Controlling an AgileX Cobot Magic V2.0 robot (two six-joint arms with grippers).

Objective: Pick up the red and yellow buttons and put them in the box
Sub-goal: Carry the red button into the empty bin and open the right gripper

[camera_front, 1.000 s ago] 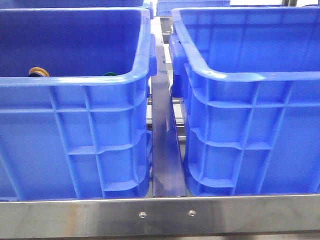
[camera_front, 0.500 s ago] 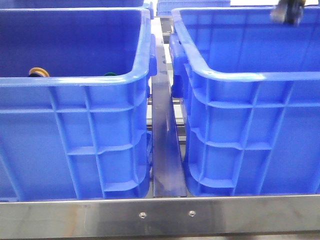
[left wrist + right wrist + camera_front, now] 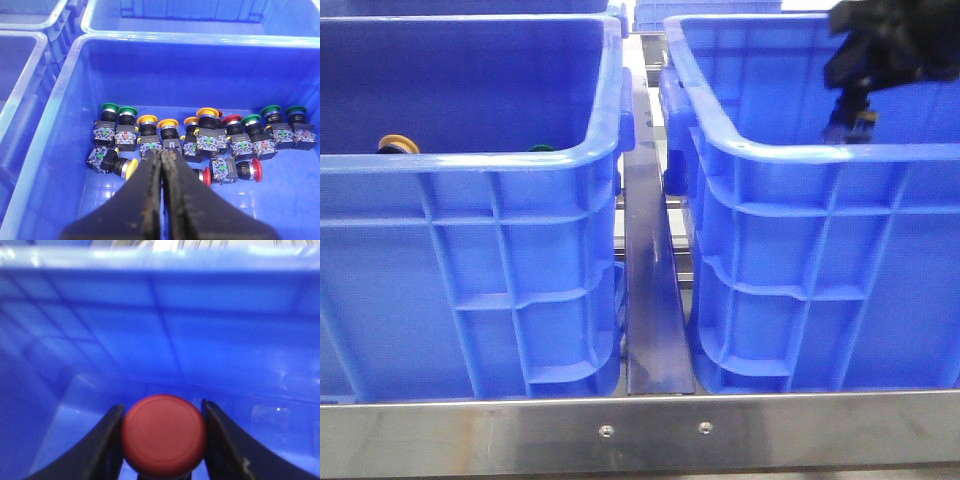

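Red button [image 3: 164, 435] sits clamped between the right gripper [image 3: 164, 440] fingers, cap facing the wrist camera, held over the interior of the right-hand box [image 3: 800, 150]. Left gripper [image 3: 163, 165] hangs above the other crate [image 3: 75, 150] of mixed buttons, jaws pressed together, empty.
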